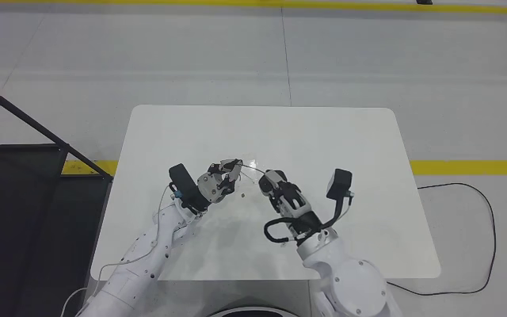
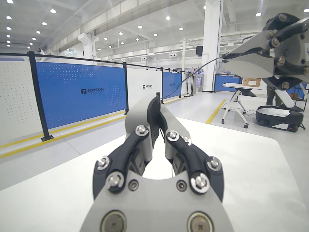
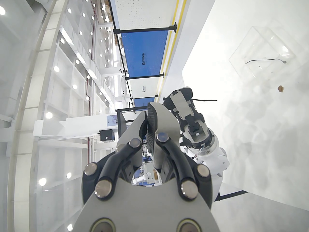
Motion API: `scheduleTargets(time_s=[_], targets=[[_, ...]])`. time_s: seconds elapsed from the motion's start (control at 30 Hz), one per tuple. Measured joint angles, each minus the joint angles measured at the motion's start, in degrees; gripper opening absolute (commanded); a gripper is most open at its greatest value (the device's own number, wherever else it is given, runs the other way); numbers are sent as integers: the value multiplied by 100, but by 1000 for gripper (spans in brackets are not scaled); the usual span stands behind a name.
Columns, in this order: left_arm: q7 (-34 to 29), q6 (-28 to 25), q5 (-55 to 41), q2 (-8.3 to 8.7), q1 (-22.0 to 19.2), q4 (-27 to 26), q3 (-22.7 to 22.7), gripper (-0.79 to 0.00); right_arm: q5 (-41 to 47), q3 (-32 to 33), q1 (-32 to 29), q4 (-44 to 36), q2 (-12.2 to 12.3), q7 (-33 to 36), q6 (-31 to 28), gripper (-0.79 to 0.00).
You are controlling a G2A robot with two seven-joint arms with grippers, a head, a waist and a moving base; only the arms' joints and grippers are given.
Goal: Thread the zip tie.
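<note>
From the top, your left gripper (image 1: 235,164) and right gripper (image 1: 264,176) sit almost tip to tip over the table (image 1: 348,143). The tie (image 1: 252,168) arches thinly between them, clear of the surface. In the left wrist view, the left gripper's pads (image 2: 154,112) are pressed together on one end of the tie. It bows out ahead of the fingertips to the right gripper, which is pinched on the other end, so both tools are clamped on it. In the right wrist view, a short free length juts past the left gripper's fingers, off to one side of your right tool. Farther out on the table, a clear box (image 3: 243,49) holds a spare tie (image 3: 263,60). You cannot tell from here which end carries the head, so confirm that first. The step now looks like alignment. Hold one side rigid, turn the other wrist slowly until the tail points square at the slot, and feed in small pushes. A hard shove would likely buckle the arc or slip it from the pads.
</note>
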Motion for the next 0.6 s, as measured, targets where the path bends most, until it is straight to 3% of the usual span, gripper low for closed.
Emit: scheduleTargets(time_s=[0.6], targets=[[0,0,0,0,0,0,0,-785,31,87,36,58,-16,-10,175,-785]])
